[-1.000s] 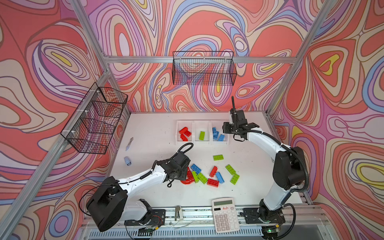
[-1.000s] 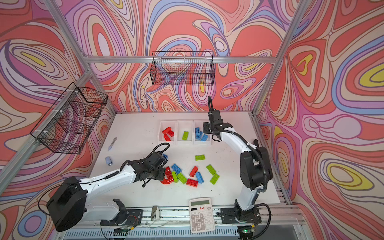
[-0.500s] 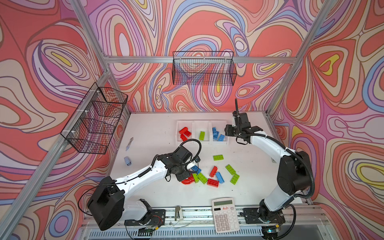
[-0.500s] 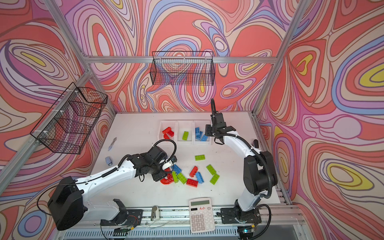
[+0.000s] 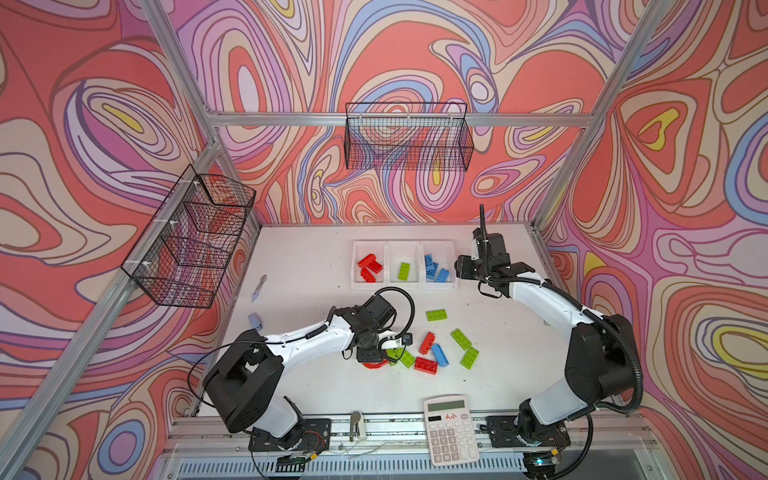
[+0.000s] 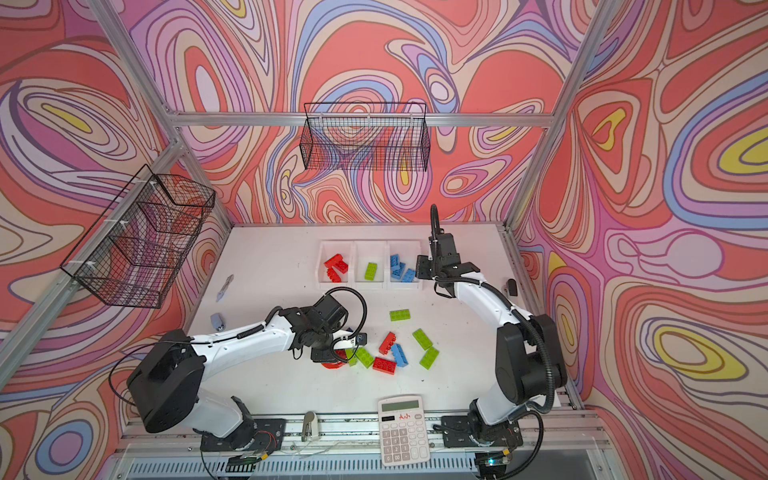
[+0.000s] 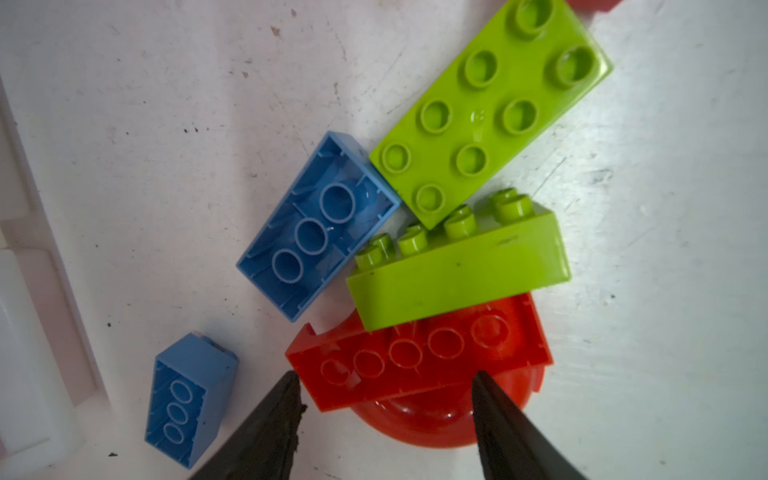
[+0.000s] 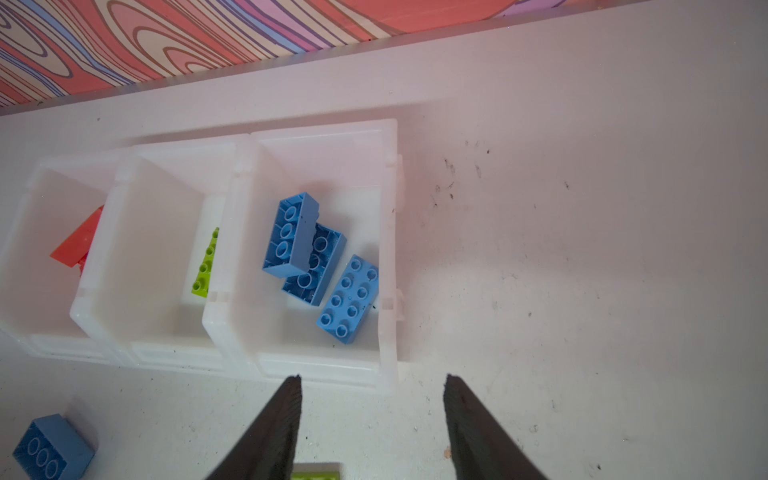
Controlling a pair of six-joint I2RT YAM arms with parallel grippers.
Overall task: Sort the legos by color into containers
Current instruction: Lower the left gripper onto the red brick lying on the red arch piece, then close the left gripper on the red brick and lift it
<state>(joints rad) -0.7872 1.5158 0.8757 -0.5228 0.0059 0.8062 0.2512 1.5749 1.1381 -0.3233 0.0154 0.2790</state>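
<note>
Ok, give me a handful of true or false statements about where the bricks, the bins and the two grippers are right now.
1. The middle bin holds a single green brick. True.
2. The right gripper grips a blue brick. False: its jaws stand apart with nothing between them.
3. The bin nearest the right gripper holds three blue bricks. True.
4. The calculator sits at the back beside the bins. False: it lies at the front edge of the table.
5. The left gripper stands open at the red arch piece. True.
</note>
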